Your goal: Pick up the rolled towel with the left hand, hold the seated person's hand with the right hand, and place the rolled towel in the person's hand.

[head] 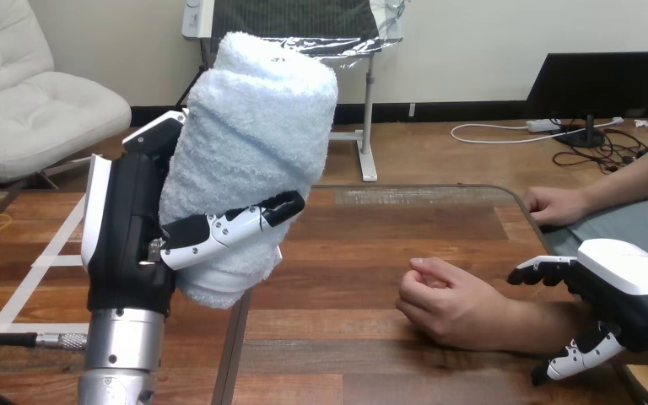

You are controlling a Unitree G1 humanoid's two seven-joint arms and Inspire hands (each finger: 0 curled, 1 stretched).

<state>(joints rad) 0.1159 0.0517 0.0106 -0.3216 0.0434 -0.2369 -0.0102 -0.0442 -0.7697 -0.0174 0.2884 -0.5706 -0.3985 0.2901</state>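
While you take stock, count one rolled towel, two robot hands and two hands of the person. The towel stands upright in the left hand, above the table's left edge, with the thumb across its front and the fingers behind it. At the right edge the right hand spreads its fingers either side of the forearm behind the person's nearer hand (contact unclear). The person's farther hand rests at the far right corner.
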